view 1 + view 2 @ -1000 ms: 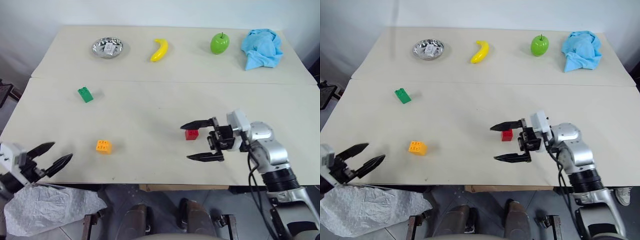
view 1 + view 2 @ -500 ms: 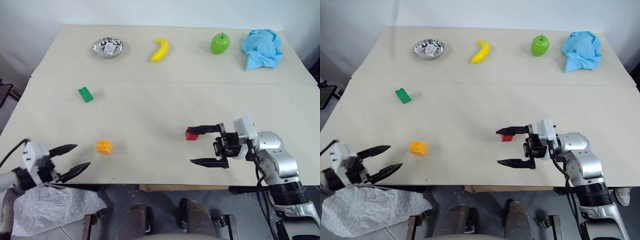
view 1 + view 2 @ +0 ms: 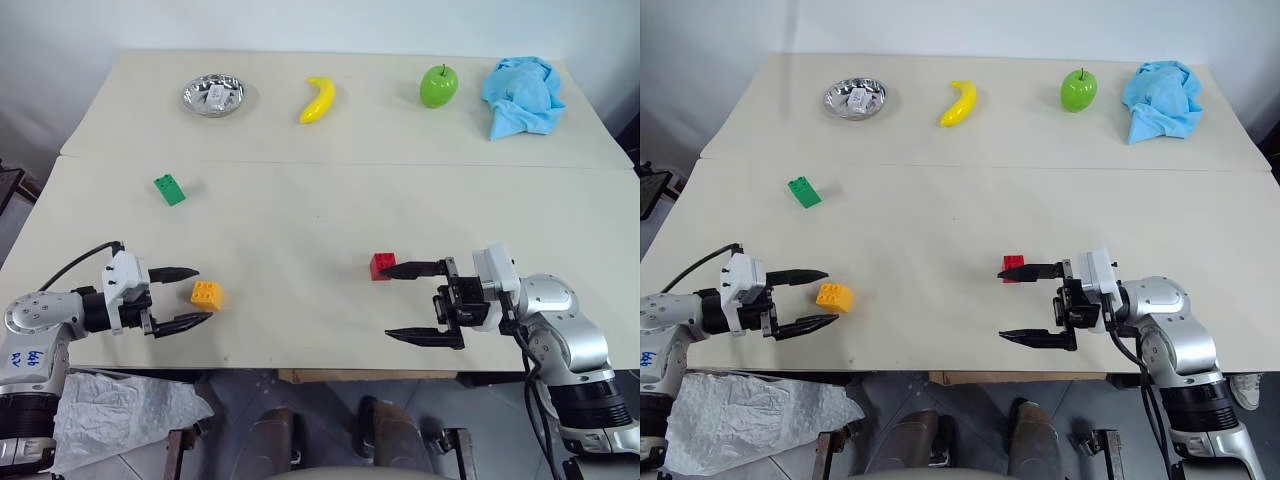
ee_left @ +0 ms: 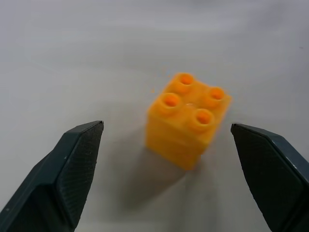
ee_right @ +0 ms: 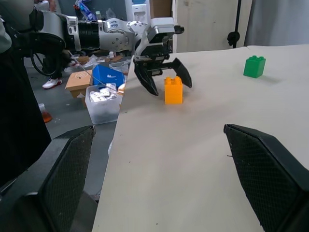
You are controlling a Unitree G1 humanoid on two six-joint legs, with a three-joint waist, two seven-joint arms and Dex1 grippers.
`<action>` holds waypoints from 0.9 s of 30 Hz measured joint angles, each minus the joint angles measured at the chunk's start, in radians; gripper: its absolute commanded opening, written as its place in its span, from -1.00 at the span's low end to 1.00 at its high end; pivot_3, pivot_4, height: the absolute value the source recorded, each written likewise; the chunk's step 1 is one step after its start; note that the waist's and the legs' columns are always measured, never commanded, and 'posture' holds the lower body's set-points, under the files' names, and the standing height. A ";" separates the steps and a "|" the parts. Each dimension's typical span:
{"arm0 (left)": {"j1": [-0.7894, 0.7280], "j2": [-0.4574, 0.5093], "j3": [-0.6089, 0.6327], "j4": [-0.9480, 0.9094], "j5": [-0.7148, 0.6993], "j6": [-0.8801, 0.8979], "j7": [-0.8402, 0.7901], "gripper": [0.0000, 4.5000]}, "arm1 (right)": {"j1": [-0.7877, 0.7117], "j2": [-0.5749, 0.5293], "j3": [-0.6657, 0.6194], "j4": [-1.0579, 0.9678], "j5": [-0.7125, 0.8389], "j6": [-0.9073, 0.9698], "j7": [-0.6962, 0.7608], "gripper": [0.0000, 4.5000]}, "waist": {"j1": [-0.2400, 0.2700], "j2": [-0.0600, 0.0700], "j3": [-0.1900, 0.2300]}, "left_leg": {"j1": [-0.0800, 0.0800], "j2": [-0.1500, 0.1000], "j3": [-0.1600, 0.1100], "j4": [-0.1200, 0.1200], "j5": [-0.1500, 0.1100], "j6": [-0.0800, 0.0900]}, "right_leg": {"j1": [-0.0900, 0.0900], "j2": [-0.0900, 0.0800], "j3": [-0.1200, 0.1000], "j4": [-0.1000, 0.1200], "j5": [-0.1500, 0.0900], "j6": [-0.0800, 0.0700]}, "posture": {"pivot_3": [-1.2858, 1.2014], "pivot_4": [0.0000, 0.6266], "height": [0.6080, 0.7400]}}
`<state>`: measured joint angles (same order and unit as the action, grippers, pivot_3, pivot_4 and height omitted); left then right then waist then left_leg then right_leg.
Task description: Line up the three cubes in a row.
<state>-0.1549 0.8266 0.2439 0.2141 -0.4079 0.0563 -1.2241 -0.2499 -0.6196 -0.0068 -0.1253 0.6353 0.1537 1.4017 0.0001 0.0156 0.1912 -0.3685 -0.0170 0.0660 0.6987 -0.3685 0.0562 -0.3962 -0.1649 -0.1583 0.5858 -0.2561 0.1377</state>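
The orange-yellow cube [image 3: 207,294] stands near the table's front left, between the tips of my open left gripper [image 3: 203,294]; the left wrist view shows gaps on both sides of the orange-yellow cube [image 4: 188,118]. The green cube [image 3: 170,189] lies farther back on the left. Right of centre sits the red cube [image 3: 382,266], at the tip of the far finger of my right gripper [image 3: 390,300], which is open and points left with nothing between its fingers. I cannot tell whether that finger touches the red cube.
Along the back of the table are a steel bowl [image 3: 213,95], a yellow banana [image 3: 318,99], a green apple [image 3: 439,85] and a blue cloth [image 3: 523,93]. A seam [image 3: 330,163] runs across the table. A white plastic bag [image 3: 120,415] lies below the front-left edge.
My left gripper has come in from beyond the table's front-left corner to flank the orange-yellow cube. My right gripper has drawn back to the right, leaving the red cube at its far fingertip.
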 measured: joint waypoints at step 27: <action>0.237 -0.366 0.492 -0.123 -0.186 0.032 0.665 1.00 | -0.075 0.076 -0.025 0.057 -0.032 -0.044 -0.060 0.99 | 0.027 -0.003 -0.001 | 0.001 0.000 -0.002 0.002 -0.002 0.001 | 0.002 -0.001 -0.001 0.000 0.000 0.000 | 0.03 -0.52 1.00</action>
<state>0.0818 0.4604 0.7364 0.0906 -0.5935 0.0888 -0.5591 -0.3254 -0.5439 -0.0315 -0.0688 0.6035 0.1093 1.3418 0.0271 0.0130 0.1900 -0.3672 -0.0174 0.0642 0.7003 -0.3701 0.0576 -0.3940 -0.1656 -0.1588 0.5854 -0.2560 0.1377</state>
